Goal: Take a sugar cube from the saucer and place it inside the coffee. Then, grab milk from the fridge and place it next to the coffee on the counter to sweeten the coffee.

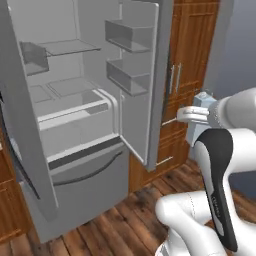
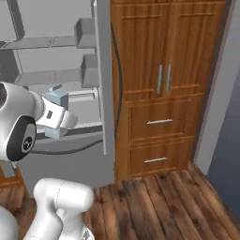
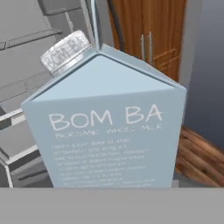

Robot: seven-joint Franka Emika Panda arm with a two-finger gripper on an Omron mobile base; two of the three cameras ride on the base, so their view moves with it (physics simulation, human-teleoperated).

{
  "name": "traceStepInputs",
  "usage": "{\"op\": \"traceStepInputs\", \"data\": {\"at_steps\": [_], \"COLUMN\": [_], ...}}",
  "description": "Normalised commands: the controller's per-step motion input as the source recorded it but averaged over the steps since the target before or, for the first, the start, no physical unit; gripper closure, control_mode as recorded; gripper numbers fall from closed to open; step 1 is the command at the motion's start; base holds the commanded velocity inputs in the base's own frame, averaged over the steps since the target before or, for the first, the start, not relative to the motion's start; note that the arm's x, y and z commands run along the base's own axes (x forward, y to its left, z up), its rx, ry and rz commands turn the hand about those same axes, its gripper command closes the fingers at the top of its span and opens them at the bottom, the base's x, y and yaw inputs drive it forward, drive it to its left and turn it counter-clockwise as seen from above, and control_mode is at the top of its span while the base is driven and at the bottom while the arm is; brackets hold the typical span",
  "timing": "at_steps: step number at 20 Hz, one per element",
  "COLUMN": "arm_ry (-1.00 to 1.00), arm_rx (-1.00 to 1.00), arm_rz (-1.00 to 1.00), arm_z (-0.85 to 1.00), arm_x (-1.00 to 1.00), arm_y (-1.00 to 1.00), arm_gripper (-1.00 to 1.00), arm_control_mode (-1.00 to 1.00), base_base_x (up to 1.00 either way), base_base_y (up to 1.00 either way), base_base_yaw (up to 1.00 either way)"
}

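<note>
The milk [image 3: 109,127] is a pale blue-grey gabled carton with a silver cap, close up in the hand view. My gripper [image 1: 192,115] is shut on the milk [image 1: 201,122], holding it upright in the air outside the fridge [image 1: 75,130], to the right of its open right door [image 1: 142,95]. In the right base view the gripper [image 2: 56,117] holds the milk [image 2: 58,97] just left of that door's edge [image 2: 104,79]. The fridge shelves are bare. The sugar cube, saucer, coffee and counter are out of view.
A tall brown wooden cabinet [image 2: 159,70] with two drawers [image 2: 159,123] stands right of the fridge. The fridge's left door [image 1: 20,110] hangs open at the left. Wooden floor [image 2: 159,201] lies in front, and a grey wall [image 2: 220,93] is at the far right.
</note>
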Motion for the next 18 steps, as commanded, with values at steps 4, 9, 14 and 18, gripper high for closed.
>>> {"op": "traceStepInputs", "data": {"at_steps": [4, 9, 14, 18], "arm_ry": [0.00, 0.00, 0.00, 0.00], "arm_rx": [0.00, 0.00, 0.00, 0.00], "arm_rz": [0.00, 0.00, 0.00, 0.00], "arm_z": [0.00, 0.00, 0.00, 0.00], "arm_x": [0.00, 0.00, 0.00, 0.00], "arm_y": [0.00, 0.00, 0.00, 0.00], "arm_gripper": [1.00, 1.00, 1.00, 1.00], "arm_control_mode": [1.00, 1.00, 1.00, 1.00], "base_base_x": [-0.27, -0.13, 0.00, 0.00], "base_base_y": [-0.25, -0.29, -0.41, -0.58], "base_base_yaw": [-0.77, -0.79, -0.81, -0.79]}}
